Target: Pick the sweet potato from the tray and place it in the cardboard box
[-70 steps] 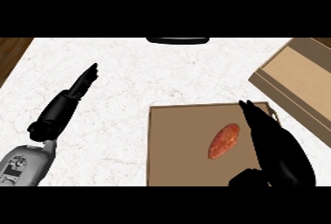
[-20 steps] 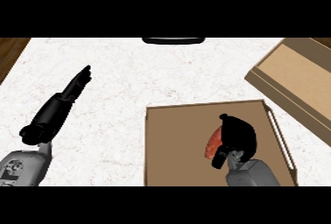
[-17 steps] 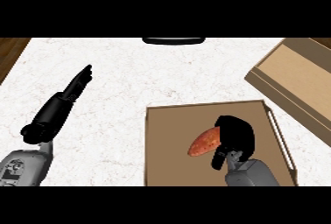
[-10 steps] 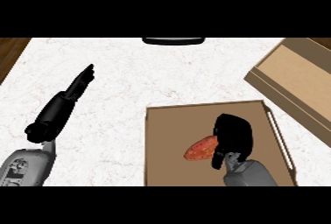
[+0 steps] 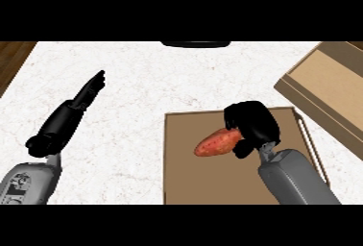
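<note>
Fingers of the robot's black right hand [image 5: 249, 122] were curled round one end of the reddish-orange, tapered sweet potato [image 5: 216, 143], which stuck out to that hand's left above the flat brown tray [image 5: 186, 178]; whether it had cleared the tray's surface or was touching it could not be told from this steep angle. The step in hand looked like the lift that follows the grasp. Next, the move would call for carrying the load up and to the right, over the near wall of the open tan cardboard box [image 5: 332, 72]. Well to the left, the left hand [image 5: 89, 90] rested with straight fingers above the white marbled counter [image 5: 156, 81].
</note>
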